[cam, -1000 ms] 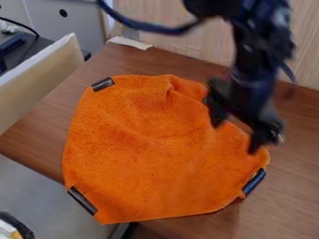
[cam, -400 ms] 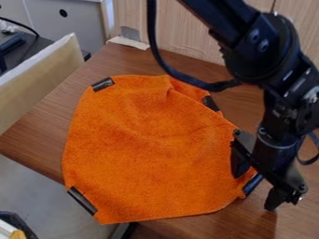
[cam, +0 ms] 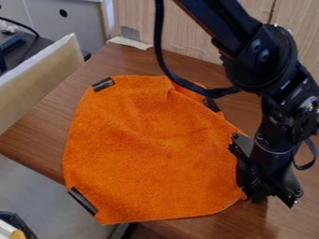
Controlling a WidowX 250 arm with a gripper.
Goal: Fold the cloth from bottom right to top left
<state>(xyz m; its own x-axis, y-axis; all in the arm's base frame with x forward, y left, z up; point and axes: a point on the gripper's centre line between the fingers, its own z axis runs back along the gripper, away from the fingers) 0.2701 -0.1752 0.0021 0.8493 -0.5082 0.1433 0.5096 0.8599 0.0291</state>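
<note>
One gripper, two fingers drawn together, meets one orange cloth at its bottom-right corner. Three dark strips mark other edges.

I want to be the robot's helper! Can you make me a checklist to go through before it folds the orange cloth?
1. Gripper at the cloth's bottom right corner: ok.
2. Jaws drawn together: ok.
3. Corner of the orange cloth really caught between the jaws: cannot tell, the gripper covers that spot.
4. Top left corner, where the fold should end, lying open with its dark strip showing: ok.
5. Cloth smooth: not ok, there is a ridge near the top right.
6. Whole cloth on the table: not ok, the bottom left corner pokes past the edge.
</note>
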